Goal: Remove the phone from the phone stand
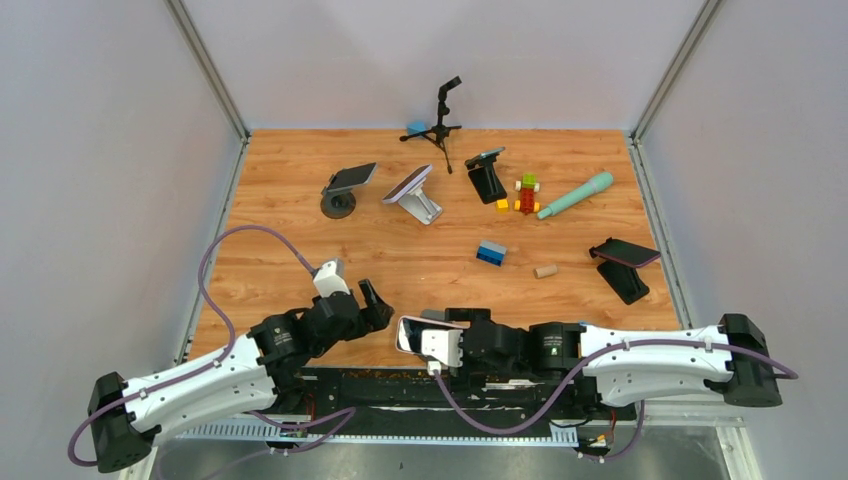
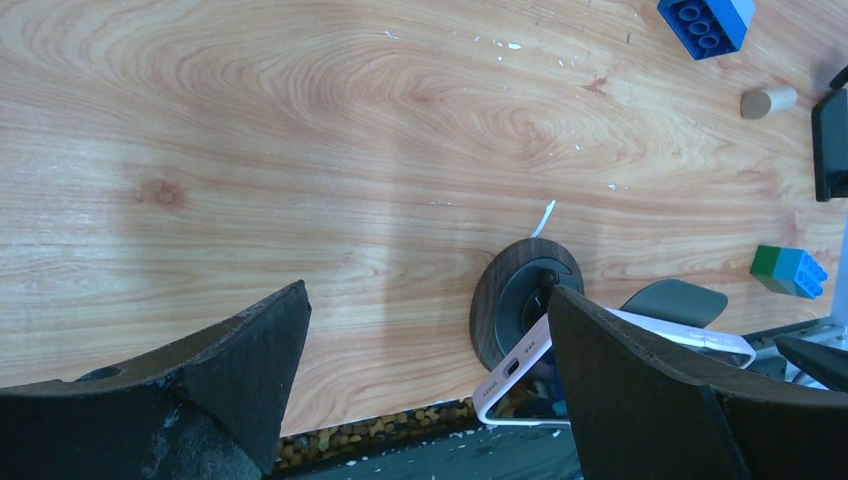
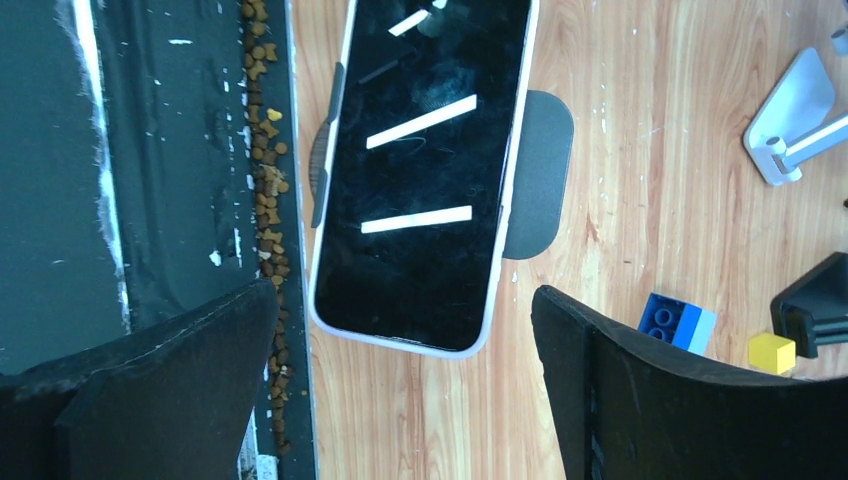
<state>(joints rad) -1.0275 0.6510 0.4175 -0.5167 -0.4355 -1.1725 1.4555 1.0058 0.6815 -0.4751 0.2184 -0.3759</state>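
A phone in a pale case [image 3: 425, 170] rests tilted on a stand with a grey plate [image 3: 540, 170] and a round dark base [image 2: 525, 310], at the table's near edge. It also shows in the top view [image 1: 412, 333] and the left wrist view [image 2: 525, 378]. My right gripper [image 3: 405, 300] is open and empty, hovering over the phone; the phone's lower end lies just beyond the fingertips. My left gripper [image 2: 428, 300] is open and empty, just left of the stand, its right finger [image 2: 640, 380] covering part of the phone. In the top view the left gripper [image 1: 372, 305] sits left of the right gripper [image 1: 425, 350].
Other stands with phones stand farther back [image 1: 350, 185], [image 1: 412, 190], [image 1: 487, 175], [image 1: 625, 262]. A black tripod [image 1: 440, 115], a teal cylinder [image 1: 575, 195], a brick toy [image 1: 526, 193], a blue brick [image 1: 491, 253] and a cork [image 1: 545, 270] are there too. The black front rail [image 3: 150, 150] borders the phone.
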